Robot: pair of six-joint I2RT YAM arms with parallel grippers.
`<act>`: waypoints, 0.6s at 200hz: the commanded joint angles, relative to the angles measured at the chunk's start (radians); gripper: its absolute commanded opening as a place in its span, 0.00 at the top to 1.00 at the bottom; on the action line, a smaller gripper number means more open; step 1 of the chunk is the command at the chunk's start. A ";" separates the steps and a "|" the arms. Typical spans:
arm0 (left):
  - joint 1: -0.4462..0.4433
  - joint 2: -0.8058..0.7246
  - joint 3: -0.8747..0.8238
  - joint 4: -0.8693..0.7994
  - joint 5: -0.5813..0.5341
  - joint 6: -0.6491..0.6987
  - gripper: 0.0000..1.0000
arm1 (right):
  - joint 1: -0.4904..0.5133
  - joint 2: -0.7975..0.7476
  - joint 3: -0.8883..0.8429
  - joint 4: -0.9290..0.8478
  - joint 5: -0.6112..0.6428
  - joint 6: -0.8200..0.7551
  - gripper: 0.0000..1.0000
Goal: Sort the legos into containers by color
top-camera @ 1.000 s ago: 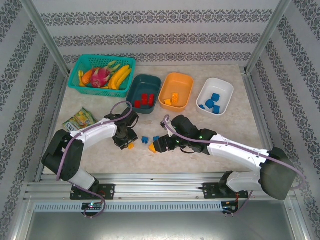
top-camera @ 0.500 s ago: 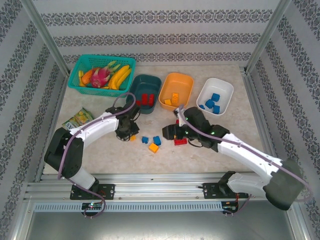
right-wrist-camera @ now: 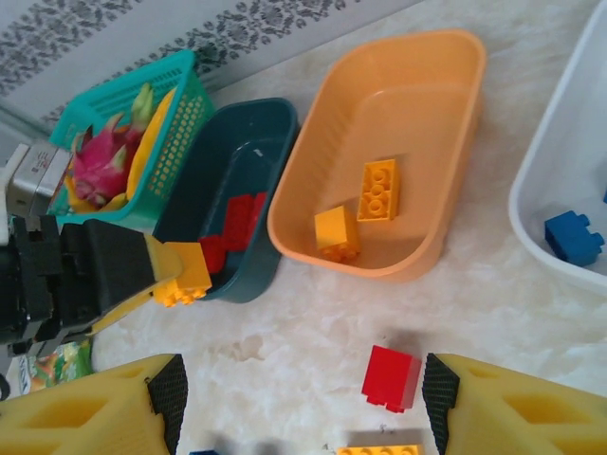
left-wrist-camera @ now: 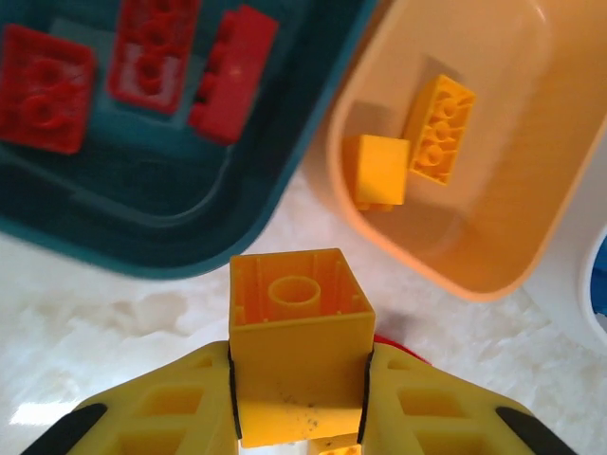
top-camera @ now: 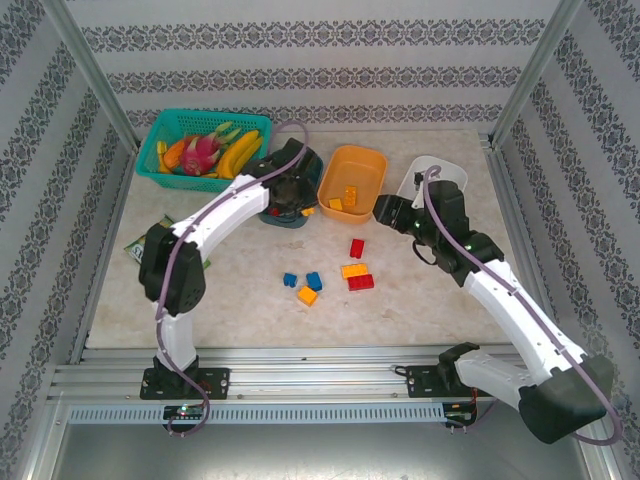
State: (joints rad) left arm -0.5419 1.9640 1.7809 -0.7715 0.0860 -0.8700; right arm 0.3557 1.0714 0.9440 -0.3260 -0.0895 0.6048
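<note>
White shells, black joints and purple cables (top-camera: 427,200) are being shown on both arms (top-camera: 520,310), yellow fingers (right-wrist-camera: 85,417) on left gripper (left-wrist-camera: 299,379) and right gripper (right-wrist-camera: 303,398).

The yellow brick (left-wrist-camera: 299,346) and orange tub (left-wrist-camera: 512,190) are smooth, glossy plastic. The table (top-camera: 250,305) looks matt and marbled; the near rail (top-camera: 320,378), metal.

table (top-camera: 240,310): pale, marbled top
back row: teal basket (top-camera: 190,181), dark teal tub (right-wrist-camera: 237,156), orange tub (top-camera: 367,168), white tub (top-camera: 455,173)
middle: two red bricks (top-camera: 360,282), two blue bricks (top-camera: 314,281), two orange-yellow bricks (top-camera: 307,295)
left side: snack packet (top-camera: 133,248), partly hidden
</note>
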 commanded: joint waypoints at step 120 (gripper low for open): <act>-0.075 0.550 0.628 0.152 0.172 0.174 0.67 | -0.111 0.090 0.000 0.015 -0.114 0.117 0.31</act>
State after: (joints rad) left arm -0.5983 2.4603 2.3211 -0.6743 0.2073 -0.7284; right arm 0.2569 1.1553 0.9470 -0.3244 -0.1680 0.6960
